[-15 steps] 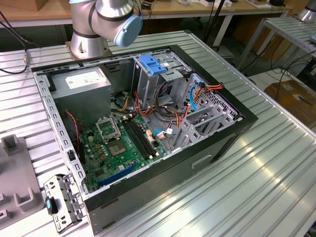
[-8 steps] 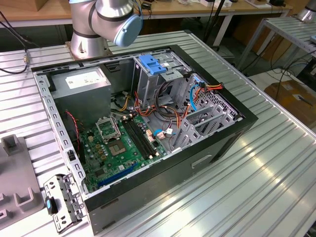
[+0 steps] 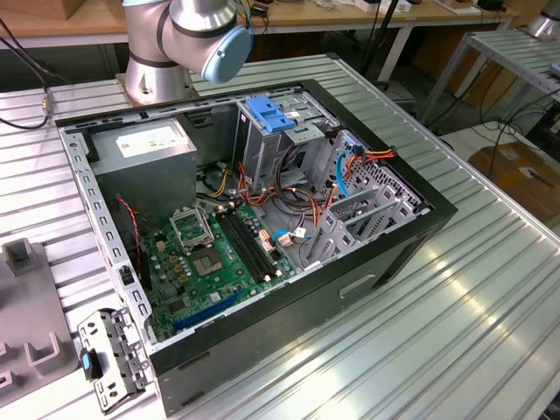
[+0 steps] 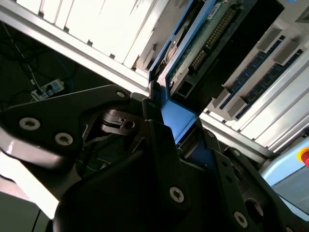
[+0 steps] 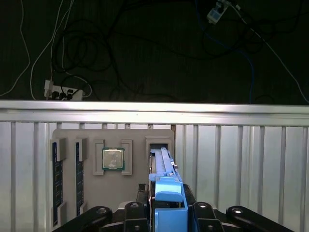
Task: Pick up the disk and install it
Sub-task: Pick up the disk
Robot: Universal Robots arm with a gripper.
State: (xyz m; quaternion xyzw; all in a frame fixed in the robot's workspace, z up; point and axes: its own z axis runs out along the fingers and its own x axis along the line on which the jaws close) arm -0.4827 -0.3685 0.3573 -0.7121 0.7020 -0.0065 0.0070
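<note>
The disk [image 5: 164, 164] is held on edge between the fingers [image 4: 161, 145], above the holder tray's [image 5: 138, 162] end slot. To one side of them a processor [image 5: 113, 159] sits in its recess, with two memory modules [image 5: 57, 176] beyond. The tray lies on the table [image 5: 241, 164].

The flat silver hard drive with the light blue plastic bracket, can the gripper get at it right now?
Probably yes: the gripper looks closed on the blue-bracketed silver hard drive, with nothing between them.

computer case [image 3: 289, 337] lay open on ribbed table [image 3: 490, 332] | inside: green circuit board [image 3: 206, 262] at 7 o'clock, grey power box [image 3: 144, 153] at 11, blue-topped cage [image 3: 267, 131] at 1 | grey tray [image 5: 111, 193] held a chip [image 5: 113, 159]
</note>
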